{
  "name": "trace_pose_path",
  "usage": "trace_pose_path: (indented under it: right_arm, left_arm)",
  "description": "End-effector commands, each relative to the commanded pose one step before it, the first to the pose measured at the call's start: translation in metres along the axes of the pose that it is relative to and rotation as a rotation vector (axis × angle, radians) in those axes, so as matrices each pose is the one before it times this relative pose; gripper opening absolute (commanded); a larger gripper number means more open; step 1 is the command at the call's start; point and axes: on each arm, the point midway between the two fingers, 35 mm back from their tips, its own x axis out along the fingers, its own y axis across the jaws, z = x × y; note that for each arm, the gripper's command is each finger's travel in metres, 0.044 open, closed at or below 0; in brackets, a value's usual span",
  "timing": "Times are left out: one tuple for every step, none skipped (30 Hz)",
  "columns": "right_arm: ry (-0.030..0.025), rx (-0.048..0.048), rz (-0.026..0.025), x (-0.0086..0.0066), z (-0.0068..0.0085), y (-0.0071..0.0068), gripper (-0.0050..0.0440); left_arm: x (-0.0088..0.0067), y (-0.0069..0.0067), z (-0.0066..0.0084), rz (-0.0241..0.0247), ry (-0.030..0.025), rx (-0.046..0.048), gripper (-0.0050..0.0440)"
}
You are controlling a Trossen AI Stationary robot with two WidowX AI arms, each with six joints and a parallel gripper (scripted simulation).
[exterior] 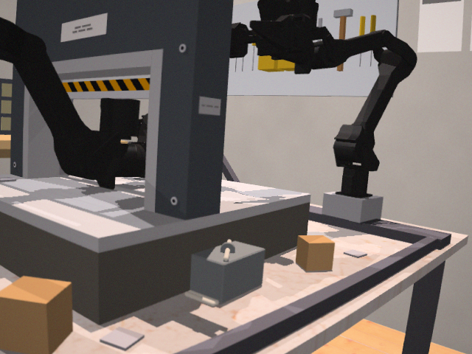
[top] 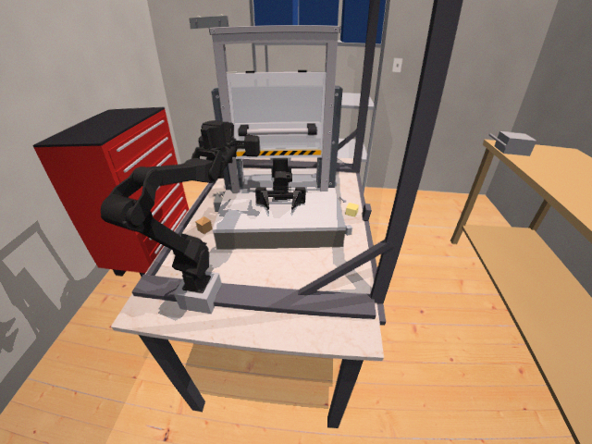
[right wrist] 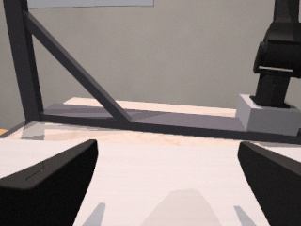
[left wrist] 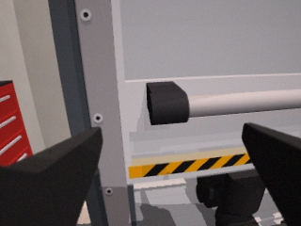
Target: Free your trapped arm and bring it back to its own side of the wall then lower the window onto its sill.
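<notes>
The window sash point(top: 277, 103) is a pale panel in a grey frame, with a bar handle point(top: 277, 129) and a yellow-black striped bottom edge point(top: 279, 153). That edge rests on my right arm point(top: 282, 169), which reaches through the opening from the far side. My right gripper point(top: 279, 196) is open and empty above the white platform; in the right wrist view point(right wrist: 166, 148) it holds nothing. My left gripper point(top: 250, 143) is open and empty beside the handle's left end. In the left wrist view the gripper point(left wrist: 171, 134) faces the handle's black end cap point(left wrist: 166, 103), apart from it.
A brown cube point(top: 203, 224) and a yellow cube point(top: 352, 209) lie beside the platform. A small grey box with a handle point(exterior: 226, 272) sits by its side. A red tool cabinet point(top: 119, 186) stands to the left. A dark post point(top: 415, 143) rises at the right.
</notes>
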Motion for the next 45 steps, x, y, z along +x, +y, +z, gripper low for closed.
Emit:
trace_pose_path:
  right_arm:
    - [-0.07368,0.00146,-0.00104,0.00194,0.03861,-0.0005,0.04]
    - [0.0,0.0,0.0,0.0,0.0,0.0,0.04]
    - [0.0,0.0,0.0,0.0,0.0,0.0,0.04]
    - [0.0,0.0,0.0,0.0,0.0,0.0,0.04]
    - [0.0,0.0,0.0,0.0,0.0,0.0,0.04]
    - [0.0,0.0,0.0,0.0,0.0,0.0,0.04]
    - [0.0,0.0,0.0,0.0,0.0,0.0,0.04]
    - [0.0,0.0,0.0,0.0,0.0,0.0,0.04]
    - [0.0,0.0,0.0,0.0,0.0,0.0,0.04]
    - [0.0,0.0,0.0,0.0,0.0,0.0,0.04]
    - [0.0,0.0,0.0,0.0,0.0,0.0,0.04]
    - [0.0,0.0,0.0,0.0,0.0,0.0,0.04]
    - [0.0,0.0,0.0,0.0,0.0,0.0,0.04]
    - [0.0,0.0,0.0,0.0,0.0,0.0,0.04]
    - [0.0,0.0,0.0,0.0,0.0,0.0,0.04]
    - [0.0,0.0,0.0,0.0,0.0,0.0,0.04]
    - [0.0,0.0,0.0,0.0,0.0,0.0,0.04]
    - [0.0,0.0,0.0,0.0,0.0,0.0,0.04]
    - [0.0,0.0,0.0,0.0,0.0,0.0,0.04]
    - [0.0,0.0,0.0,0.0,0.0,0.0,0.04]
    - [0.0,0.0,0.0,0.0,0.0,0.0,0.04]
    - [0.0,0.0,0.0,0.0,0.0,0.0,0.04]
    - [0.0,0.0,0.0,0.0,0.0,0.0,0.04]
    - [0.0,0.0,0.0,0.0,0.0,0.0,0.04]
    - [0.0,0.0,0.0,0.0,0.0,0.0,0.04]
    - [0.0,0.0,0.0,0.0,0.0,0.0,0.04]
    - [0.0,0.0,0.0,0.0,0.0,0.0,0.04]
    - [0.0,0.0,0.0,0.0,0.0,0.0,0.04]
    - [0.0,0.0,0.0,0.0,0.0,0.0,0.04]
    - [0.0,0.0,0.0,0.0,0.0,0.0,0.04]
    - [0.0,0.0,0.0,0.0,0.0,0.0,0.04]
    - [0.0,0.0,0.0,0.0,0.0,0.0,0.04]
    - [0.0,0.0,0.0,0.0,0.0,0.0,0.04]
    - [0.0,0.0,0.0,0.0,0.0,0.0,0.04]
    - [0.0,0.0,0.0,0.0,0.0,0.0,0.04]
    - [0.0,0.0,0.0,0.0,0.0,0.0,0.04]
    - [0.0,0.0,0.0,0.0,0.0,0.0,0.04]
    - [0.0,0.0,0.0,0.0,0.0,0.0,0.04]
    - [0.0,0.0,0.0,0.0,0.0,0.0,0.04]
    - [0.0,0.0,0.0,0.0,0.0,0.0,0.04]
    - [0.0,0.0,0.0,0.0,0.0,0.0,0.04]
    - [0.0,0.0,0.0,0.0,0.0,0.0,0.04]
    - [0.0,0.0,0.0,0.0,0.0,0.0,0.04]
    - [0.0,0.0,0.0,0.0,0.0,0.0,0.04]
    - [0.0,0.0,0.0,0.0,0.0,0.0,0.04]
  left_arm:
    - [0.01229,-0.02517,0.00402,0.04303,-0.03322,-0.01581,0.04]
    - [0.00123,-0.00659,-0.0026,0.00665,0.00023,-0.00148,0.04]
    - [0.00062,-0.00661,-0.00314,0.00624,0.00173,-0.00011,0.04]
    - [0.00026,-0.00671,-0.00322,0.00624,0.00174,0.00025,0.04]
    - [0.0,0.0,0.0,0.0,0.0,0.0,0.04]
    - [0.0,0.0,0.0,0.0,0.0,0.0,0.04]
    - [-0.00091,0.00504,0.00482,0.00956,-0.01161,-0.00544,0.04]
    - [0.00075,-0.00871,-0.00685,-0.00743,0.01319,0.00615,0.04]
    - [-0.00018,-0.0049,-0.00238,0.00448,0.00123,-0.00036,0.04]
    - [0.00015,-0.01265,-0.00871,0.00171,0.01167,0.0068,0.04]
    - [-0.00153,-0.00737,-0.00299,0.01084,-0.00111,-0.00225,0.04]
    - [-0.00186,-0.00592,-0.0021,0.01108,-0.00236,-0.00328,0.04]
    - [-0.0023,-0.00628,-0.00468,0.00781,0.00288,0.00182,0.04]
    - [-0.00241,-0.00686,-0.00373,0.00622,0.00161,0.00009,0.04]
    - [-0.00279,-0.0068,-0.0038,0.00622,0.00158,0.00017,0.04]
    - [-0.00291,-0.00692,-0.00274,0.00675,-0.00114,-0.00248,0.04]
    - [-0.00358,-0.00662,-0.00397,0.00622,0.00161,0.00026,0.04]
    - [-0.00396,-0.0065,-0.00404,0.00622,0.00157,0.00033,0.04]
    - [-0.00392,-0.00603,-0.00285,0.00712,-0.00098,-0.00109,0.04]
    - [-0.0033,-0.00339,-0.00166,0.00833,-0.00143,-0.00339,0.04]
    - [-0.00238,-0.00226,-0.00121,0.00593,-0.00091,-0.00241,0.04]
    - [0.0,0.0,0.0,0.0,0.0,0.0,0.04]
    - [0.0,0.0,0.0,0.0,0.0,0.0,0.04]
    - [-0.00195,-0.00246,-0.00212,0.00277,0.00121,0.00095,0.04]
    - [-0.00214,-0.0026,-0.0017,0.00023,0.00099,0.00068,0.04]
    - [-0.00148,-0.00179,-0.00136,0.00081,0.00078,0.00064,0.04]
    - [-0.00116,-0.00042,-0.00408,0.00131,0.00467,0.01005,0.04]
    - [-0.00041,-0.00126,0.00073,0.00027,-0.00158,-0.00287,0.04]
    - [-0.00012,-0.00016,-0.00021,0.00023,0.00014,0.00018,0.04]
    - [-0.00138,0.00332,-0.00509,-0.00081,0.00767,0.01421,0.04]
    - [0.00159,0.00256,0.00245,0.00069,-0.00256,-0.00385,0.04]
    - [0.00152,0.00013,-0.00169,-0.0033,0.00374,0.00633,0.04]
    - [0.00428,-0.00328,0.00435,-0.0055,-0.00609,-0.00922,0.04]
    - [0.00268,0.00001,-0.00016,-0.0001,0.00037,0.00094,0.04]
    - [0.00269,0.00004,0.00009,-0.00009,-0.00057,-0.00051,0.04]
    - [0.00207,0.00007,-0.00012,0.00012,0.00026,0.00024,0.04]
    - [0.00267,-0.00002,-0.00001,-0.0001,-0.00015,0.00012,0.04]
    - [0.00268,0.00001,-0.00002,-0.0001,-0.00014,0.00013,0.04]
    - [0.0,0.0,0.0,0.0,0.0,0.0,0.04]
    - [0.0,0.0,0.0,0.0,0.0,0.0,0.04]
    - [0.00219,-0.00001,0.0002,-0.00017,0.00002,-0.00369,0.04]
    - [0.00194,0.00007,-0.00002,0.00001,-0.0001,-0.00001,0.04]
    - [0.00267,-0.00002,-0.00012,-0.0001,0.0003,0.00064,0.04]
    - [0.00251,0.00005,-0.00032,0.00014,0.00184,-0.0002,0.04]
    - [0.00269,0.00003,0.00004,-0.0001,-0.00034,-0.00028,0.04]
